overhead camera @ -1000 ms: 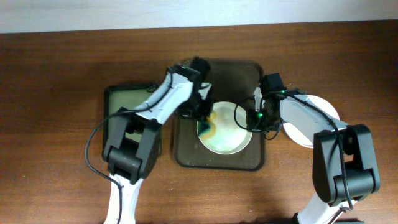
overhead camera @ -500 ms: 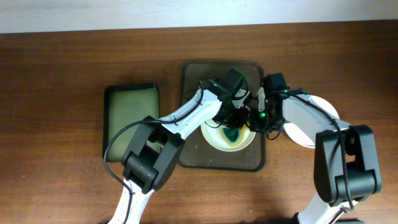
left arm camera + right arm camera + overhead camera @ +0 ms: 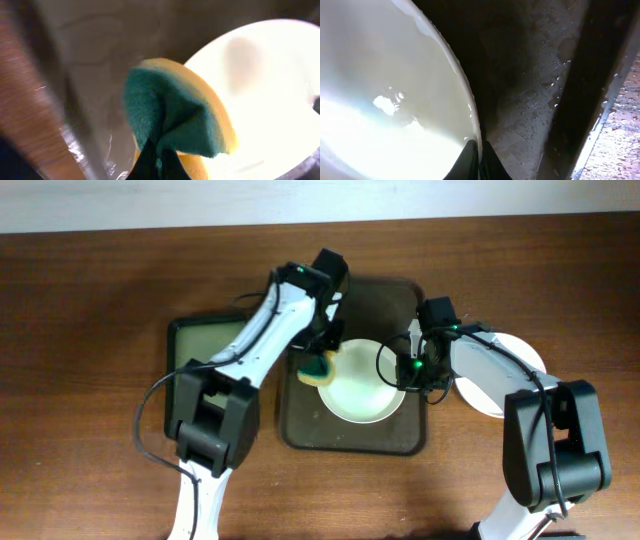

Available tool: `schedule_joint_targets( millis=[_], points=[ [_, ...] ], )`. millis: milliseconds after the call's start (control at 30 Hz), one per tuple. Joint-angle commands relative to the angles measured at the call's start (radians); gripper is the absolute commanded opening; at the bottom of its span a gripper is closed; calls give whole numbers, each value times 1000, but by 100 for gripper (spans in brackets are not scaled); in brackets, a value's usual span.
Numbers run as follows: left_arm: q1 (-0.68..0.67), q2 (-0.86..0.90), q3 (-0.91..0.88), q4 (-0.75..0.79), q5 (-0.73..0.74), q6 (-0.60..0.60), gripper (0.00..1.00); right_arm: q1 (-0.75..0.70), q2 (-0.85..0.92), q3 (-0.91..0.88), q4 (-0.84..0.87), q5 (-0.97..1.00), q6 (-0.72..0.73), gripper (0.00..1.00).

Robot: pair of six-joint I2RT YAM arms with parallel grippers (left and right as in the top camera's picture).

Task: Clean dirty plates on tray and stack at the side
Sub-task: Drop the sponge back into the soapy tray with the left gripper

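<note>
A white plate (image 3: 362, 392) lies on the dark olive-brown tray (image 3: 300, 432), plain white. My left gripper (image 3: 318, 365) is shut on a yellow and green sponge (image 3: 175, 112) at the plate's left rim (image 3: 260, 90). My right gripper (image 3: 405, 370) is shut on the plate's right rim (image 3: 465, 95), its fingers (image 3: 477, 160) pinching the edge. A white plate stack (image 3: 505, 375) lies on the table right of the tray, partly hidden by the right arm.
A smaller green tray (image 3: 205, 355) with a black rim lies left of the big tray, under the left arm. Brown wooden table (image 3: 90, 330) surrounds everything. The tray floor (image 3: 530, 85) is wet.
The left gripper swept the sponge across the plate from left to middle and back to the left rim. The right gripper stayed on the rim.
</note>
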Motion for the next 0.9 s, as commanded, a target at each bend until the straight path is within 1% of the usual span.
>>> schedule_joint_targets(
  millis=[0,67,100,167,233,267,300,367,400,433,500,533,567,600,633,667,733,800,867],
  points=[
    [67,-175,45,-90,-94,20,0,-1,8,-11,-11,38,-15,4],
    [149,-240,45,-216,-258,19,0,-1,8,-11,-11,38,-16,4],
    [183,-241,44,-255,-299,19,0,-1,8,-11,-11,39,-16,4],
    [276,-241,-8,-278,-297,-35,0,-1,8,-11,-11,38,-16,4],
    [378,-241,-252,-108,-222,-34,0,-1,8,-11,-11,38,-16,4],
    [412,-241,-384,26,-180,-34,0,-1,8,-11,-11,38,-16,4],
    [439,-241,-478,139,-172,-34,6,-1,8,-11,-11,38,-16,4],
    [464,-247,-486,166,-164,-29,6,-1,8,-11,-11,38,-16,4],
    [464,-259,-476,166,-146,-10,11,-1,8,-11,-9,38,-16,4],
    [464,-283,-462,163,-121,-6,18,-1,8,-11,-2,39,-16,5],
    [464,-376,-447,156,-43,14,43,-1,8,-11,23,39,-16,10],
    [464,-468,-447,149,-36,16,65,-1,8,-11,40,38,-15,6],
    [464,-524,-447,140,-36,16,92,-1,7,-10,41,33,-15,4],
    [464,-580,-447,126,-32,15,100,-1,-6,-9,29,30,-15,4],
    [464,-636,-447,101,-34,16,100,-1,-62,-8,9,46,-15,4],
    [464,-651,-447,91,-34,15,100,0,-105,-8,-1,70,-14,4],
    [464,-659,-447,89,-15,14,100,38,-275,-8,-27,194,-15,4],
    [464,-659,-447,93,-16,10,100,108,-390,-8,-38,341,-15,4],
    [464,-659,-447,91,-16,10,100,196,-423,-8,-56,598,-15,4]
  ],
)
